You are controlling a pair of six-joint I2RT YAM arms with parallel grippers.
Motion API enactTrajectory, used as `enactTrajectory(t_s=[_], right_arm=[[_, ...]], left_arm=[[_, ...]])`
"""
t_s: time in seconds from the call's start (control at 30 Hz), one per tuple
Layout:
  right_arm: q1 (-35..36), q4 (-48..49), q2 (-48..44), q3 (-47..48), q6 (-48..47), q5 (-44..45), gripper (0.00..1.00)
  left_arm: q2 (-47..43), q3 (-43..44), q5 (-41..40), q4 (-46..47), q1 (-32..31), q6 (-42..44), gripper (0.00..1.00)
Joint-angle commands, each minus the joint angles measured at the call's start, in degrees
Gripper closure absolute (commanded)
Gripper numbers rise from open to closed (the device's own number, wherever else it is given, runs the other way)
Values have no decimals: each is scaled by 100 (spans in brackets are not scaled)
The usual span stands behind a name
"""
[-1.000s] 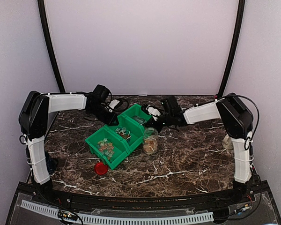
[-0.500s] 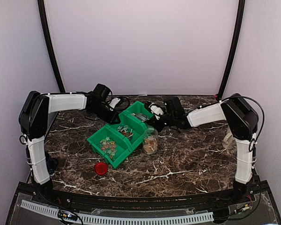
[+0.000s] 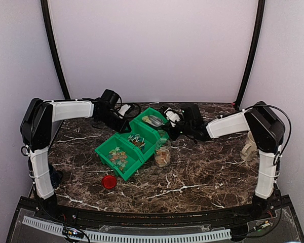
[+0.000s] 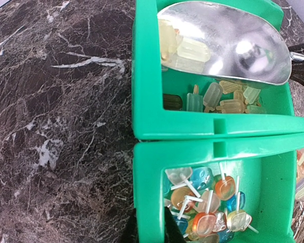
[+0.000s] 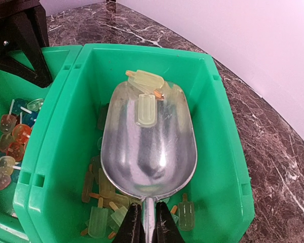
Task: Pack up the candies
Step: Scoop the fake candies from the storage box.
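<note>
Right gripper (image 5: 146, 223) pinched tight on the handle of the metal scoop (image 5: 148, 152), its bowl lying in the far green bin (image 5: 220, 152) with a few pale candies (image 5: 145, 109) at its far end and more loose beneath; left gripper (image 4: 149, 230) nearly closed, apparently clamping the middle bin (image 4: 147, 172) by its left wall

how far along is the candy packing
Partly done: the jar holds a layer of candies, lid off. In hand: right gripper holds the scoop in the far bin, a few candies on it; left gripper grips the middle bin. Left: pouring, more scoops, capping.
</note>
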Motion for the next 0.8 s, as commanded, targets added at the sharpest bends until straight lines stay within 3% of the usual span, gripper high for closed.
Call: enactTrajectory(t_s=[0.0, 0.47, 0.77], right_arm=[[8, 613, -281, -109, 51, 187, 100], [-79, 1641, -900, -932, 165, 357, 100], [-81, 708, -1401, -800, -6, 499, 100]], left_arm=[[-446, 281, 425, 205, -20, -166, 100], [-394, 319, 338, 165, 15, -253, 100], [-385, 365, 172, 66, 71, -323, 100]])
